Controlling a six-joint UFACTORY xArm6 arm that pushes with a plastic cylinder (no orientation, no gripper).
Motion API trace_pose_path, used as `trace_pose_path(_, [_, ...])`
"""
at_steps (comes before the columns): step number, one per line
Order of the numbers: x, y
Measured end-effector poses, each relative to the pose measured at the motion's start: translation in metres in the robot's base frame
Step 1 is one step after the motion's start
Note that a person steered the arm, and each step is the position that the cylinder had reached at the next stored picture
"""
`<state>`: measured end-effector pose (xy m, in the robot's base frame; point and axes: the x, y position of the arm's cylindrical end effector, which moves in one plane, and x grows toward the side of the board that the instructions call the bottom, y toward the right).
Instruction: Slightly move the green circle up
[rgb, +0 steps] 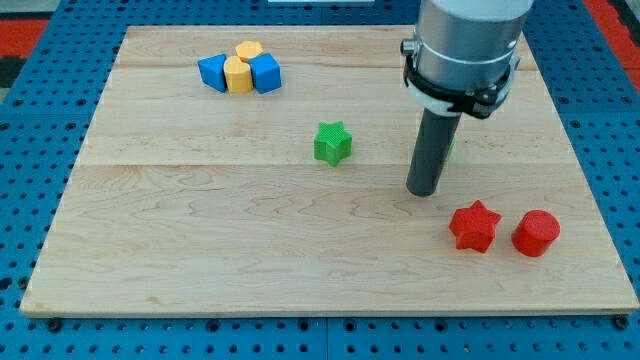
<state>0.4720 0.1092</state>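
Note:
The green circle (452, 149) is almost wholly hidden behind my rod; only a thin green sliver shows at the rod's right edge, right of the board's centre. My tip (424, 191) rests on the board just below and slightly left of that sliver. A green star (333, 142) lies to the left of the rod, apart from it.
A red star (474, 226) and a red cylinder (536, 233) lie below and right of my tip. Two blue blocks (213, 72) (265, 72) and two yellow blocks (238, 75) (249, 50) cluster at the top left. The wooden board (200, 240) sits on a blue pegboard.

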Motion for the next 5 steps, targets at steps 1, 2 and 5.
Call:
trace_pose_path(1, [-0.019,0.032])
trace_pose_path(2, [-0.019,0.065])
trace_pose_path(5, [-0.044,0.069])
